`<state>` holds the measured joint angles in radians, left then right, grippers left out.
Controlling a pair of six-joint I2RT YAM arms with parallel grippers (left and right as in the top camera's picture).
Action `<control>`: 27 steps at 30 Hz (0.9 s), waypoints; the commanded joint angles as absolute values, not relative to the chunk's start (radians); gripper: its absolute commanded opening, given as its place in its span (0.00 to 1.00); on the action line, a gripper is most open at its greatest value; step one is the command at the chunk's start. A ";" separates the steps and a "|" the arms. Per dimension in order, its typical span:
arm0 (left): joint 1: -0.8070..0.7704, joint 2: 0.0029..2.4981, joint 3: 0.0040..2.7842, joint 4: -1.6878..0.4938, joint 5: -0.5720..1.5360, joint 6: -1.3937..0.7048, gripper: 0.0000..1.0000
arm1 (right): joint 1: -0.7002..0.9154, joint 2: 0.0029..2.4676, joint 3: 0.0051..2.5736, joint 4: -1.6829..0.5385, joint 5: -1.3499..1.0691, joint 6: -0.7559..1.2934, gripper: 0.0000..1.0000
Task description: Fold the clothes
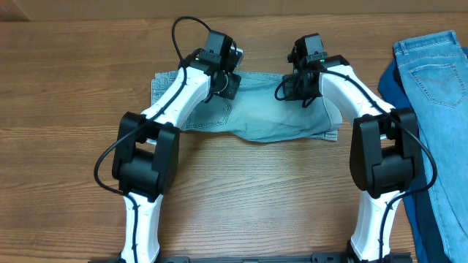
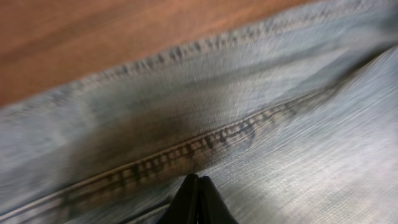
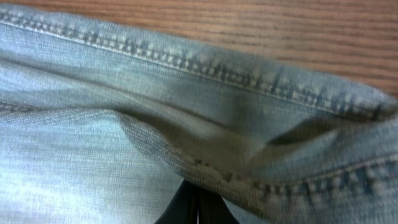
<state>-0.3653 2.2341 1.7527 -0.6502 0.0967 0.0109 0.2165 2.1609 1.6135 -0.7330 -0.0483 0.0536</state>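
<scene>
The pale, faded denim shorts (image 1: 270, 113) lie spread across the far middle of the table. My left gripper (image 1: 228, 86) is over their upper left part. In the left wrist view its fingers (image 2: 198, 182) are pressed shut just above the cloth (image 2: 280, 149), near a stitched seam, with nothing showing between them. My right gripper (image 1: 296, 89) is over the upper right part. Its fingertips (image 3: 198, 190) are shut, and a raised fold of the shorts (image 3: 205, 124) near the stitched edge covers the tips.
A brighter light-blue denim garment (image 1: 439, 66) lies at the far right edge, partly out of frame, on a dark blue cloth (image 1: 390, 86) that runs down the right side. Bare wooden table (image 1: 73, 146) lies left and in front of the shorts.
</scene>
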 commanded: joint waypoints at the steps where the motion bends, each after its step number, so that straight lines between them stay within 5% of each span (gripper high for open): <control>1: -0.364 2.280 1.738 -0.672 0.123 0.042 0.04 | 0.213 2.157 1.565 -0.648 -0.054 0.058 0.04; 17: -0.318 2.335 1.738 -0.509 0.038 0.083 0.06 | 0.205 2.157 1.467 -0.457 -0.033 0.059 0.04; 27: -0.300 2.335 1.738 -0.542 0.041 0.094 0.08 | 0.027 2.157 1.467 -0.394 0.088 0.105 0.04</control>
